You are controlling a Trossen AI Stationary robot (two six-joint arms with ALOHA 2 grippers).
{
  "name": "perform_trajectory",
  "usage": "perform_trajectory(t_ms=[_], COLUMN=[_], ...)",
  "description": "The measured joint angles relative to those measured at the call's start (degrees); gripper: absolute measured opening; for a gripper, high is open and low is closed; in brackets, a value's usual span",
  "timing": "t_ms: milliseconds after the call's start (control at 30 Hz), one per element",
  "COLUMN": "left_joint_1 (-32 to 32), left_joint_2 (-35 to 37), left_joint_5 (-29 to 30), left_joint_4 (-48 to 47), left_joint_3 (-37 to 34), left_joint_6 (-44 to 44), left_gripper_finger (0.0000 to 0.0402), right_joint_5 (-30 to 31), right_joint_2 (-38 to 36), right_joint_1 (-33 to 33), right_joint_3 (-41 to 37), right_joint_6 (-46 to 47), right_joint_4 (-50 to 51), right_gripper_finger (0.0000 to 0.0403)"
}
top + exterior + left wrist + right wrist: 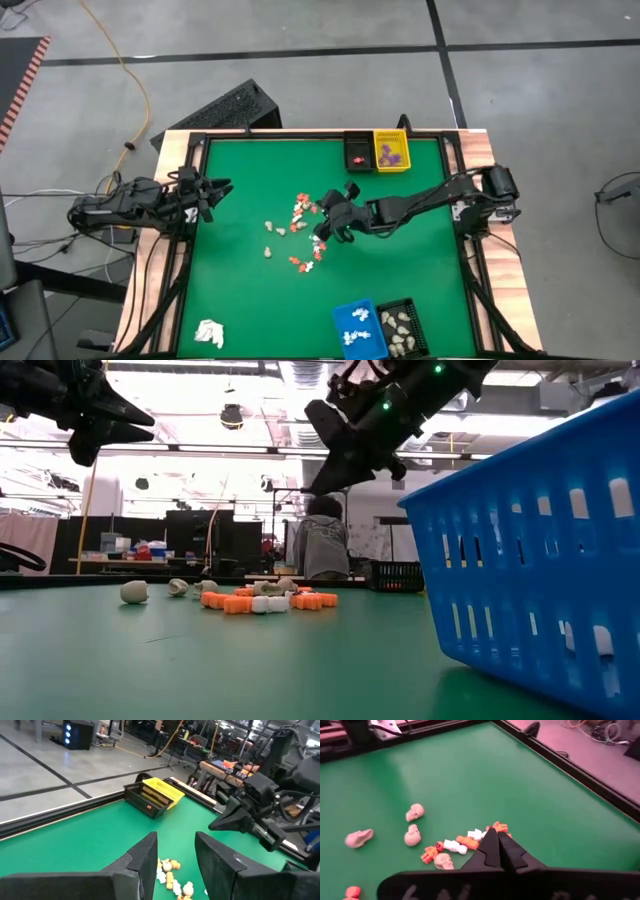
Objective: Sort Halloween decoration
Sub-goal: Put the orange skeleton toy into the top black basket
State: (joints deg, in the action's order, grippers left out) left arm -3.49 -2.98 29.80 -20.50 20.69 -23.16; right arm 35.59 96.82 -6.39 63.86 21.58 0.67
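Your right hand (322,236) hangs above the middle of the green felt-topped table (420,250), its two dark fingers (496,851) pressed together with nothing visible between them. Just below and around it lies the scatter of tiny Halloween decoration pieces (298,232): orange-red ones, white ones and cream-beige skulls (414,812), loose on the felt near the table's centre. From table height, they form a low row (262,600) well under the raised hand.

Your left hand (214,190) waits over the table's left edge, its fingers (145,862) standing apart and holding nothing.

At the far edge sit a small black basket (358,153) with a red piece inside and a yellow basket (391,150) holding purple pieces, side by side and touching. At the near edge, a blue plastic basket (358,329) carries white pieces and a black basket (403,326) beside it carries cream ones. A white wadded lump (209,333) lies at the near left corner.
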Motion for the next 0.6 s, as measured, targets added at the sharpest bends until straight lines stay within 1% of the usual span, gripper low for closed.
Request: perform_trajectory(t_ms=[67, 167, 333, 467, 600], left_joint_1=[0.0, -0.01, 0.0, 0.0, 0.0], left_joint_2=[0.02, 0.0, -0.05, -0.22, -0.31], left_joint_5=[0.92, 1.86, 2.17, 2.18, 1.8], left_joint_4=[-0.22, -0.69, -1.11, -1.3, -1.69], left_joint_3=[0.0, 0.0, 0.0, 0.0, 0.02], left_joint_6=[0.0, 0.15, 0.12, 0.01, -0.29], left_gripper_finger=[0.0121, 0.0121, 0.0121, 0.0121, 0.0121], right_joint_5=[-0.62, -0.65, -0.73, 3.74, 6.39], right_joint_2=[-0.33, 0.23, 7.04, 13.25, 19.09], right_joint_1=[0.24, 0.2, 0.57, 0.74, 0.66], right_joint_3=[-0.02, -0.02, -0.11, -0.01, -0.07], right_joint_6=[-1.78, -3.02, 0.24, 0.97, 1.91], right_joint_4=[0.29, -0.87, -4.56, -10.29, -13.76], right_gripper_finger=[0.0014, 0.0046, 0.0116, 0.0158, 0.0171])
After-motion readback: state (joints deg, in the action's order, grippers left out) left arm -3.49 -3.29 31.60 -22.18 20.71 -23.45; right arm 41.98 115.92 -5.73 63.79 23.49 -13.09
